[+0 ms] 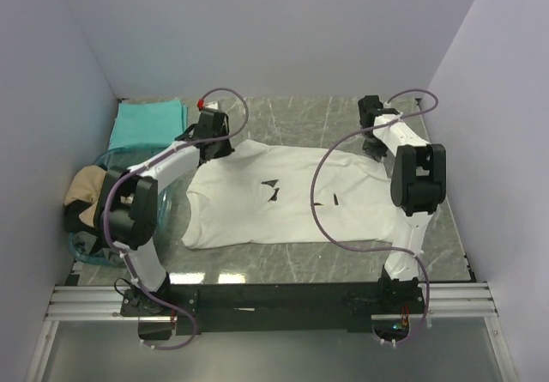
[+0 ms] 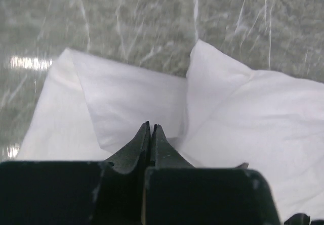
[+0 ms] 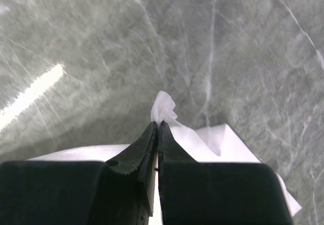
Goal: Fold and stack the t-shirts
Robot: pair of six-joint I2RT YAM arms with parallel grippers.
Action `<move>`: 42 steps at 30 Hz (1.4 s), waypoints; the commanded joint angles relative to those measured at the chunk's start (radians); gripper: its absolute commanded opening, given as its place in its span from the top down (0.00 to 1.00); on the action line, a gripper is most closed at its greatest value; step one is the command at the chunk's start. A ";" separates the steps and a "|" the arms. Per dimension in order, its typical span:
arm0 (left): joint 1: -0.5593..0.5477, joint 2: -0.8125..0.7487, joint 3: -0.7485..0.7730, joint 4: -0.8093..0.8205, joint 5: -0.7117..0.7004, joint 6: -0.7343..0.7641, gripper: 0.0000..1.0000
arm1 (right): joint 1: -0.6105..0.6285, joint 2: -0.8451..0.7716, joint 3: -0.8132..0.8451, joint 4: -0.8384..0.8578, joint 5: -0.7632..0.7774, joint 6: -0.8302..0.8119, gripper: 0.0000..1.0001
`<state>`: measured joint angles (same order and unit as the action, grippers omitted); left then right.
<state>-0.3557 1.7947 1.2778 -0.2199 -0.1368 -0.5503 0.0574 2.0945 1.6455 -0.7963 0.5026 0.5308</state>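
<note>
Right gripper (image 3: 158,126): jaws fully closed, with a small tuft of white cloth standing out past the tips; grip confirmed on an edge of the white t-shirt (image 1: 283,197). Left gripper (image 2: 152,129): jaws closed to a hairline, white cloth rising to the tips and creases gathering there; judged a pinch on the same garment, though the contact itself is hidden under the fingers. In the overhead view the left hold sits at about 10 o'clock on the shirt and the right hold at about 2 o'clock, both on its far edge. The shirt lies spread across the middle of the table (image 1: 326,257), chest marks up, near edge loose and slightly uneven. The teal t-shirt (image 1: 150,123) lies folded at 10 o'clock of the table; the tan t-shirt (image 1: 88,191) sits bunched in the clear bin (image 1: 178,200) at 9 o'clock. Step judged in hand: spreading the shirt out flat by its far edge. Recommendation: lift both holds together and level, keep the edge between them taut, travel evenly, and lay it flat at the far side before letting go. The right pinch is shallow and could slip under a sudden pull.
</note>
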 commanded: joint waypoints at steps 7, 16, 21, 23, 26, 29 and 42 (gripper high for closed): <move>-0.097 -0.302 -0.241 0.024 -0.147 -0.091 1.00 | 0.002 -0.211 -0.202 0.112 -0.013 0.041 0.98; -0.137 -0.462 -0.388 -0.007 -0.176 -0.155 1.00 | 0.005 -0.344 -0.363 0.138 -0.004 0.064 0.99; -0.150 -0.520 -0.434 -0.039 -0.210 -0.183 1.00 | 0.004 -0.399 -0.429 0.134 0.013 0.074 0.99; -0.155 -0.543 -0.458 -0.048 -0.207 -0.200 1.00 | 0.004 -0.419 -0.440 0.131 0.027 0.077 1.00; -0.166 -0.575 -0.479 -0.071 -0.213 -0.220 1.00 | 0.004 -0.441 -0.449 0.112 0.042 0.080 1.00; -0.173 -0.610 -0.505 -0.094 -0.234 -0.234 1.00 | 0.004 -0.467 -0.470 0.118 0.036 0.078 1.00; -0.186 -0.696 -0.584 -0.115 -0.170 -0.267 1.00 | 0.004 -0.504 -0.526 0.101 0.060 0.077 0.99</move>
<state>-0.5301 1.1332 0.7166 -0.3405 -0.3397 -0.7979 0.0574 1.6367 1.1244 -0.6891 0.5148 0.5911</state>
